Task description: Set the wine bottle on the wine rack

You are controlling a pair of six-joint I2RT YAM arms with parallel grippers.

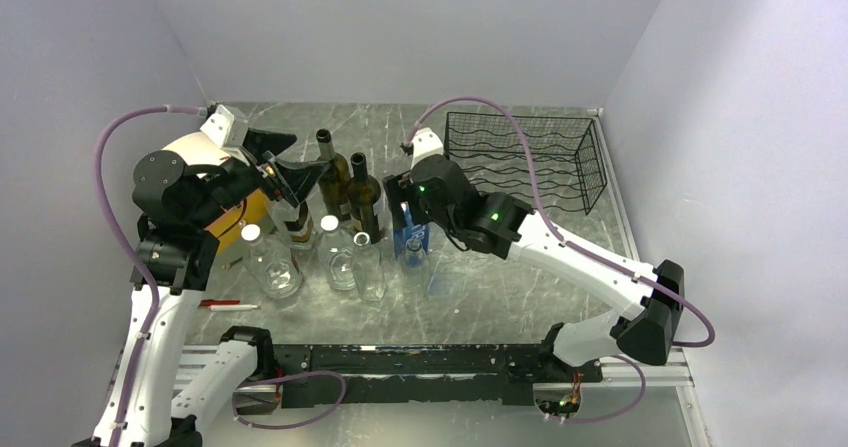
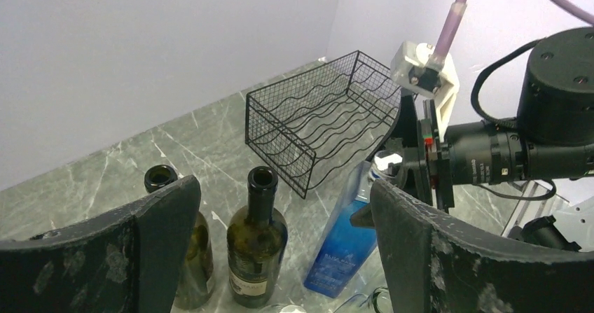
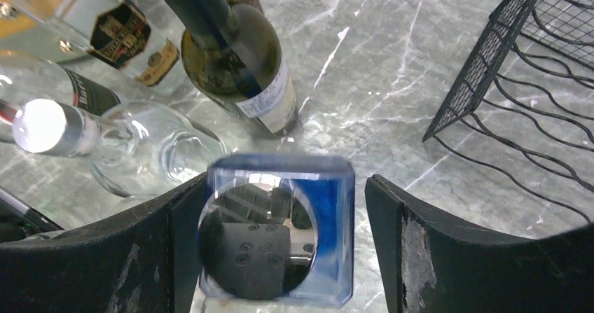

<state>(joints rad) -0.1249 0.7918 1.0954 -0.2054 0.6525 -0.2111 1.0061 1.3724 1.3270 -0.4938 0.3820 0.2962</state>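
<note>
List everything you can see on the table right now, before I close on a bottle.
wine rack: one, black wire, far right, no bottle in it
wine bottles: two, dark green, upright, centre
square bottle: one, blue, upright between the right claw's fingers
clear bottles: four, colourless, near-left of centre
amber bottle: one, partly hidden under left arm
thin stick: one, red, near left
table: one, grey marble
left claw: open, over left bottles
right claw: open, straddling square bottle

We log both arms — left arm and right arm — as white links with black joint housings, bolted at the two ends of the black base rail. A mauve cable loops along each. Beyond the rail, we see green LEDs on the right arm; fingers matte black, scuffed grey.
</note>
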